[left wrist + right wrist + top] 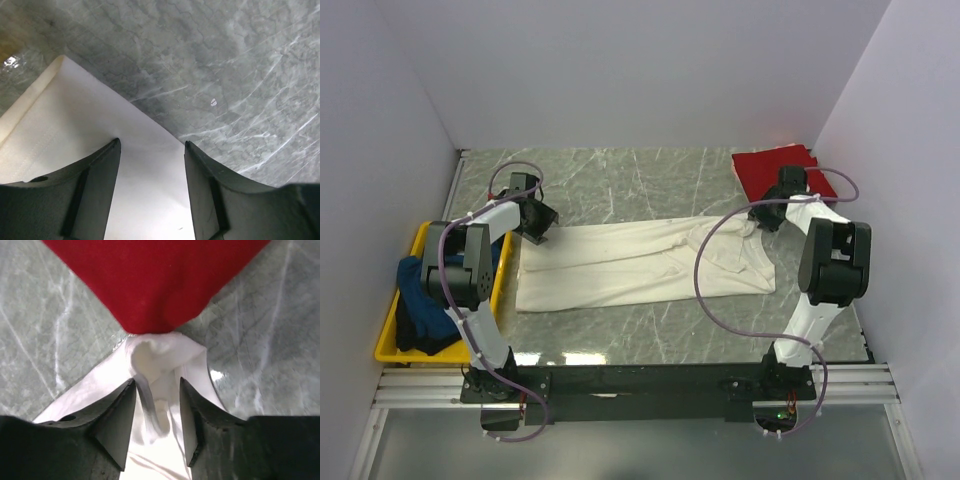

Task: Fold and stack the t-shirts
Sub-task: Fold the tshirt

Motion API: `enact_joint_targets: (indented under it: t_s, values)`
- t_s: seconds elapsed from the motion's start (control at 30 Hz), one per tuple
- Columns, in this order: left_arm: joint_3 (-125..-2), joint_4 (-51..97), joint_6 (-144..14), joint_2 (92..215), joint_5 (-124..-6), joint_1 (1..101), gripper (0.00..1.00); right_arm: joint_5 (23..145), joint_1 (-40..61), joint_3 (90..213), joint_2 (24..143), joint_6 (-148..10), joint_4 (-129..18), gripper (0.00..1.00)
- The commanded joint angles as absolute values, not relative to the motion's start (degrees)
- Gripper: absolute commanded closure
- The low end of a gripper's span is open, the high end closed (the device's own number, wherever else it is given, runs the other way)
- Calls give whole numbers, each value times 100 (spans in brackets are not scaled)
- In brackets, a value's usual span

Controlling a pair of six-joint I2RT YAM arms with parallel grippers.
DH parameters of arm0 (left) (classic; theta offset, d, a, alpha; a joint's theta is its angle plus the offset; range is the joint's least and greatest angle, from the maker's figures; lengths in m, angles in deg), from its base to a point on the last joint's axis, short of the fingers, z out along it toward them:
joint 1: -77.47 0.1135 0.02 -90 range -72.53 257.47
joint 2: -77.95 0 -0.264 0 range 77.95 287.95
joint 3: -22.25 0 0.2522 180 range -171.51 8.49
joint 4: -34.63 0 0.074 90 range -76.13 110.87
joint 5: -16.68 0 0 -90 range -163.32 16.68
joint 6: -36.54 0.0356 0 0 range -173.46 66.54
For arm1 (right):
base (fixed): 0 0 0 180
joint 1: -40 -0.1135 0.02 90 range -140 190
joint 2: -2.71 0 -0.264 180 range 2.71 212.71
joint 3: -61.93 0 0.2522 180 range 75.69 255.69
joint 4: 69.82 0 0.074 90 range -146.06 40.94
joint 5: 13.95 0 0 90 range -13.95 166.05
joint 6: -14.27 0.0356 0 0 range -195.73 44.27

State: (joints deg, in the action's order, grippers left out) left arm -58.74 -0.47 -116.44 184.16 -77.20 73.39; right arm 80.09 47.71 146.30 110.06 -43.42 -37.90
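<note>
Top external view, from the left: a yellow tray (388, 330) sits at the left edge of the table (620, 190) with the dark blue t-shirt (420, 300) heaped in it. The left arm (460, 265) rises from its base beside the tray, bends at the elbow above it and reaches forward and inward. Its wrist is tipped down, so the left jaws stand over the far left corner of the cream-white t-shirt (640, 265). In the left wrist view those jaws are spread wide, the fingers (95, 185) well apart, with flat cloth under the gap and nothing pinched. The shirt's corner points past the tips onto bare marble. The cream-white t-shirt lies stretched across the middle of the table, stitched hem on the left, rumpled collar end on the right. The right arm (835, 260) stands up from its base, folds at the elbow and reaches to the far right, wrist aimed down at that rumpled end. In the right wrist view the right jaws are partly parted, with a raised bunch of white cloth standing loose between the fingers (117, 425). Just past the tips lies the folded red t-shirt (775, 170), its near corner touching the white cloth
</note>
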Motion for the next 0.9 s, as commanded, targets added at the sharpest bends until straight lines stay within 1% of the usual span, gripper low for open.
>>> enact_joint_targets:
  t_s: [0.0,0.03,0.13,0.27,0.3,0.43,0.47,0.57,0.6,0.77,0.87]
  values:
    - [-5962,-119,-11384,18290,-7710,7360,39,7737,4800,14698,10197,-4365,-3733,52]
    - [-6006,-128,-11358,18246,-7675,7343,39,7650,4792,14558,10055,-4357,-3733,51]
    - [-6130,-180,-11288,18017,-7640,7290,36,7675,4652,14146,9439,-4348,-3864,51]
    - [-6279,-277,-11244,17780,-7614,7220,36,7474,4028,13916,9052,-4453,-3900,50]
    - [-6288,-303,-11235,17675,-7605,7202,36,7421,3653,13906,9086,-4462,-3874,50]
    - [-6209,-313,-11156,17341,-7508,7132,35,7587,3281,13897,9490,-4637,-3970,49]
    - [-6105,-295,-11147,17174,-7456,7123,35,7857,3254,13941,9752,-4786,-3979,49]
    - [-5789,-190,-11138,16910,-7385,7035,35,8001,3104,14161,10158,-5137,-3892,47]
    - [-5683,-76,-11138,16726,-7376,7018,35,7983,3078,14179,10341,-5200,-3900,44]
    - [-5199,30,-11112,16260,-7209,6895,35,8018,3060,14240,10703,-5350,-3971,41]
    - [-5049,13,-11050,16058,-7227,6877,35,8062,3069,14275,10800,-5332,-3909,41]
